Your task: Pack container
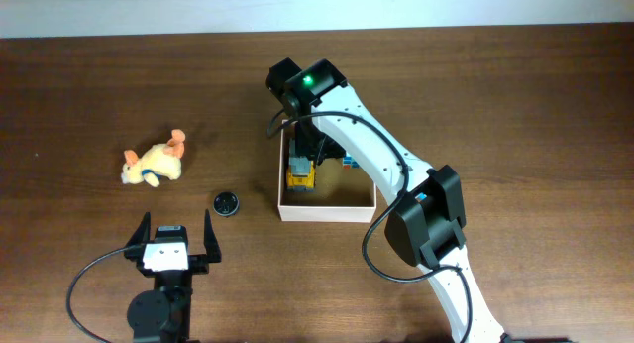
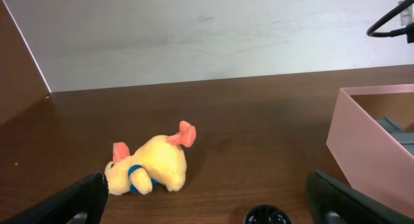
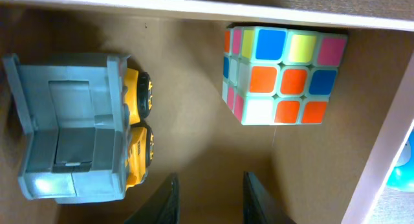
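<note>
the container (image 1: 327, 213) stands near the middle of the table (image 1: 79, 85), a little to the right, and already has a toy truck (image 3: 77, 130) and a colour cube (image 3: 281, 75) on its cardboard floor, the truck at one side and the cube well apart from it by a wall

your right gripper (image 3: 208, 199) hangs high over the box floor, above these two toys; its fingers are a little apart and nothing is between them. i judge that the step in hand is to go to the truck, so keep it high until it is over the truck, because the thin white wall can catch a finger

the left gripper (image 1: 178, 239) is wide open and has nothing in it; it waits at the near edge. the plush toy (image 1: 156, 165) and a small black round thing (image 1: 227, 203) lie outside the box, both on the left arm's side, so probably you take these with the left arm. the plush is soft, so close on its body, not on an ear

the table is dark brown wood, smooth and flat, so the box may slide if you push its wall. behind the table there is only a pale plain wall (image 2: 194, 30)
</note>
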`<action>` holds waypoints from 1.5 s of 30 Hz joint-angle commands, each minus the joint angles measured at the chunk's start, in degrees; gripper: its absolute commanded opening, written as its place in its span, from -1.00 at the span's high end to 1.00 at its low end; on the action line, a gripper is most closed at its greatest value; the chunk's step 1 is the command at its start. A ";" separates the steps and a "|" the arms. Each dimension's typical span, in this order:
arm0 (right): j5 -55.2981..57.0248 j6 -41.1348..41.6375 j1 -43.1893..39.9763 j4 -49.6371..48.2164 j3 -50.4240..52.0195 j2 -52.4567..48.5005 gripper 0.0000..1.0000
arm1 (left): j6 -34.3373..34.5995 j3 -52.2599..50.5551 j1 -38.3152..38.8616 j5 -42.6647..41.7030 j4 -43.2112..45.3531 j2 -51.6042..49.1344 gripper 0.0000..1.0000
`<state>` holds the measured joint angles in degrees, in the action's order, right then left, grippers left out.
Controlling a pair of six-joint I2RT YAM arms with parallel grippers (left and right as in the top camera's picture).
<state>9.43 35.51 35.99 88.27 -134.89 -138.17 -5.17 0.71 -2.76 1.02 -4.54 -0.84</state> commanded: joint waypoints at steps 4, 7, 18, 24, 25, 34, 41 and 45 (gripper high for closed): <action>0.07 -1.22 0.37 0.24 0.09 2.80 0.46 | -1.14 -0.22 -0.39 -0.20 -0.24 0.44 -0.99; -0.55 -1.22 0.42 0.22 0.92 2.80 0.46 | -1.14 -0.22 -0.39 -0.20 -0.24 0.44 -0.98; -4.09 -2.29 1.88 -5.60 5.51 2.80 0.45 | -1.14 -0.22 -0.39 -0.20 -0.24 0.44 -0.99; -5.38 -2.51 2.25 -9.55 8.07 2.80 0.45 | -1.14 -0.22 -0.39 -0.20 -0.24 0.44 -0.99; -5.60 -2.54 2.25 -9.86 8.37 2.80 0.44 | -1.14 -0.22 -0.39 -0.20 -0.24 0.44 -0.98; -5.66 -2.51 2.19 -10.78 9.01 2.80 0.44 | -1.14 -0.22 -0.39 -0.20 -0.24 0.44 -0.99; -1.38 -2.51 2.05 -10.97 10.99 2.80 0.33 | -1.14 -0.22 -0.39 -0.20 -0.24 0.44 -0.98; -1.22 -2.51 1.46 -11.67 13.42 2.80 0.34 | -1.14 -0.22 -0.39 -0.20 -0.24 0.44 -0.98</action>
<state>6.63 32.80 37.78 77.19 -123.22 -137.75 -5.17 0.71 -2.76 1.02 -4.54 -0.84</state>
